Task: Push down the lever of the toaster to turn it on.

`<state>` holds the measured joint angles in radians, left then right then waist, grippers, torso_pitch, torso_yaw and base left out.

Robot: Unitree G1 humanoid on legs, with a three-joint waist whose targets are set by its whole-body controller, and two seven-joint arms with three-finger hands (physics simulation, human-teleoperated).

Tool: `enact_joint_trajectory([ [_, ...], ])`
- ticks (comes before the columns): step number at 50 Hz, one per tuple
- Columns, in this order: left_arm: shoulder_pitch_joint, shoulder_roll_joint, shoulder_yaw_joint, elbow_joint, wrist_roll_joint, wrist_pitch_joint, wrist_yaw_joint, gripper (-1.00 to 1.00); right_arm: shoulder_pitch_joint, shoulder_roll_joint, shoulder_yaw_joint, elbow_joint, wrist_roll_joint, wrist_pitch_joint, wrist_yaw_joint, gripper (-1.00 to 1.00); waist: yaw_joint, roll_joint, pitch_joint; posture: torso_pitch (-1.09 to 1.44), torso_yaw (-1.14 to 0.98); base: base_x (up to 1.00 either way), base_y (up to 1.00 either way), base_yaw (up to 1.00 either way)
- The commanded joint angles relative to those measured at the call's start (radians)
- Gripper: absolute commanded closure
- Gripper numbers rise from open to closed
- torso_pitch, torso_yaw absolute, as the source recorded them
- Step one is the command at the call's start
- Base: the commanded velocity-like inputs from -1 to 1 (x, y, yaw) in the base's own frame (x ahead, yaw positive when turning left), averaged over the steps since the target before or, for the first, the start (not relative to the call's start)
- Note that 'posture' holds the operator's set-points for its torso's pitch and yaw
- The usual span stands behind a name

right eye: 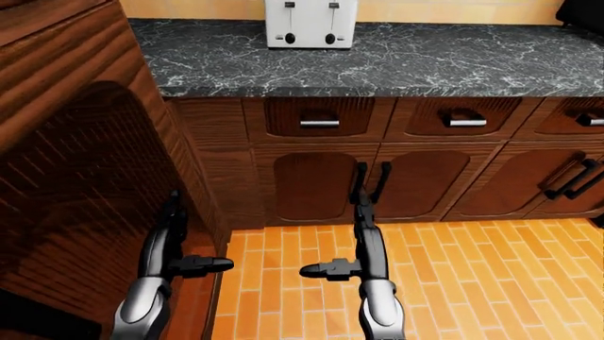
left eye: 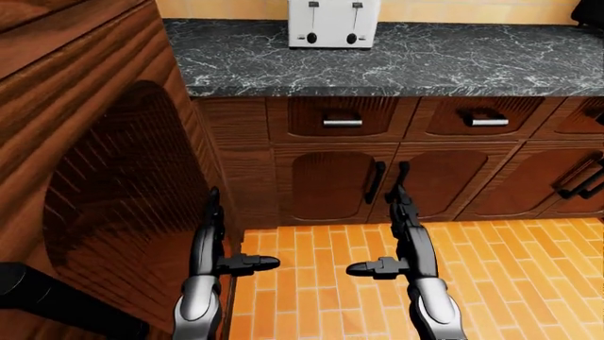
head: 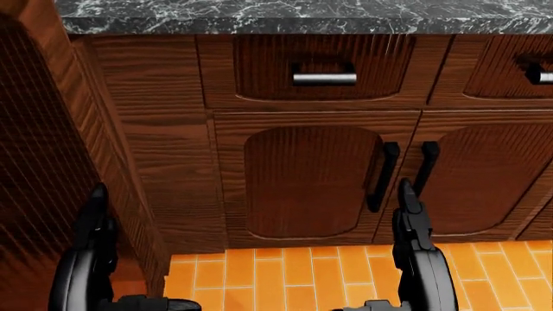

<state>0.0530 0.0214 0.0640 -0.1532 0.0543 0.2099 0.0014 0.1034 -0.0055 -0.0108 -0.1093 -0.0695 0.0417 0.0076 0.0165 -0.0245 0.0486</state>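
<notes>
Marbled dark countertop (left eye: 444, 64) carries a boxy white toaster (left eye: 333, 23); left hand (left eye: 209, 237) and right hand (left eye: 404, 225) hover spread.

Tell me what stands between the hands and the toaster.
No object blocks them. The toaster sits at the countertop's top edge; both hands, left hand and right hand, hang low beside the cabinets, open.

Simulated home kitchen: dark marble table (left eye: 444, 64) over wooden cabinets (left eye: 331, 184) with drawers (left eye: 342, 119), white toaster (left eye: 333, 23) against tan wall, orange tile floor (left eye: 510, 276); dark shape top right, perhaps appliance.
</notes>
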Motion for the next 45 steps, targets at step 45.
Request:
enact_joint_trajectory([
  [45,-0.939,0.317,0.114,0.069,-0.099,0.629,0.036,-1.00,-0.926,-0.371,-0.189,-0.237,0.111,0.994,0.140,-1.00,-0.022,0.014,-0.018,0.00,0.00,0.23,0.00,0.00],
])
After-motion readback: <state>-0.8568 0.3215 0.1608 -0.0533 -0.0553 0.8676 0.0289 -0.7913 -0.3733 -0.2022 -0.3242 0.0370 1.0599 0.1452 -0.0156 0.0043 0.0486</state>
